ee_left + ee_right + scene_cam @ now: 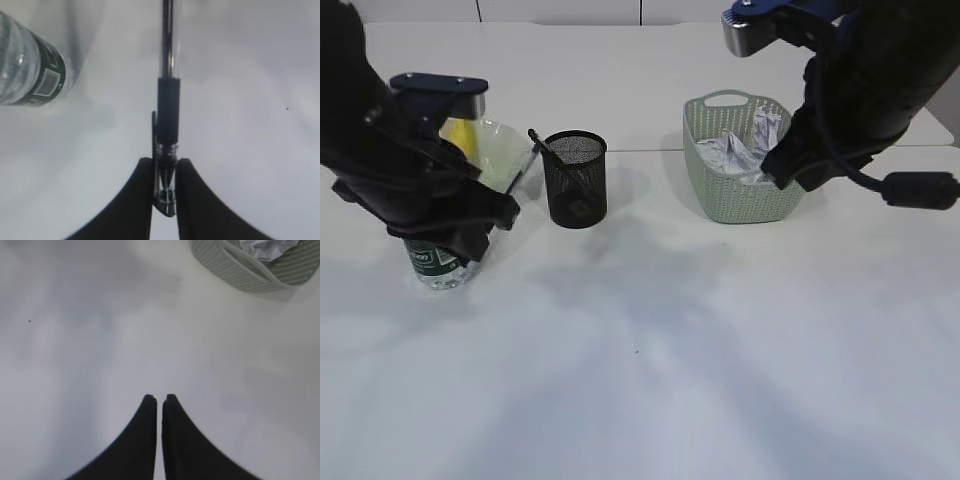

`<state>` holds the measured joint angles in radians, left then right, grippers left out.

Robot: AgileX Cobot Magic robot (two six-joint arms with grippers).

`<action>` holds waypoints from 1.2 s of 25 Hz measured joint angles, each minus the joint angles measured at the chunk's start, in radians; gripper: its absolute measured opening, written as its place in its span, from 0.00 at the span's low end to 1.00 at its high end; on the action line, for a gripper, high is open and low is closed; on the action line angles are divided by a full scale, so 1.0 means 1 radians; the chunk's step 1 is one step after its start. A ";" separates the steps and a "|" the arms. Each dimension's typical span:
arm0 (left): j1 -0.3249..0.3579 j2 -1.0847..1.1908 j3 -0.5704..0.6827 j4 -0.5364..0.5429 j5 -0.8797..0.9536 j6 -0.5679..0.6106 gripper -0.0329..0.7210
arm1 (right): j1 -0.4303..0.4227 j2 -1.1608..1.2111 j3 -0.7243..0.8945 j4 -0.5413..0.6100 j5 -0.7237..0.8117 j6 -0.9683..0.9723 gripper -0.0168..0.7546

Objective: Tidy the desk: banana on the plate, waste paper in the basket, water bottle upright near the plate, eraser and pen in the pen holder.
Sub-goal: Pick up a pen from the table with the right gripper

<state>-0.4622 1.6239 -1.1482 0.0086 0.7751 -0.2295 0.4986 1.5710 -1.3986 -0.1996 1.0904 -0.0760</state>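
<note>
A clear-barrelled black-grip pen (pixel 168 115) is clamped between the left jaws above the white desk (pixel 250 150); the right jaws are pressed together, empty.

Left pincer (pixel 165 172) at bottom centre of view, two black fingers (pixel 137 200) clamped on pen (pixel 168 115). Grip sits at clear end of pen, by clip; black grip sleeve just beyond fingertips, transparent barrel running straight up out of top of view. Water bottle (pixel 30 67) at upper left, clear ribbed body with dark green label and white patch, apart from pen. White worktop (pixel 250 125) beneath both, soft shadows, tiny dark speck at right.
</note>
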 joint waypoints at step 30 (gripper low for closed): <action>-0.144 -0.388 0.004 -0.029 0.262 0.014 0.08 | -0.088 -0.053 0.208 0.780 -0.094 -0.195 0.05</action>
<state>-0.6063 1.2360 -1.1444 -0.0205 1.0369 -0.2157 0.4104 1.5181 -1.1906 0.5806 0.9965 -0.2712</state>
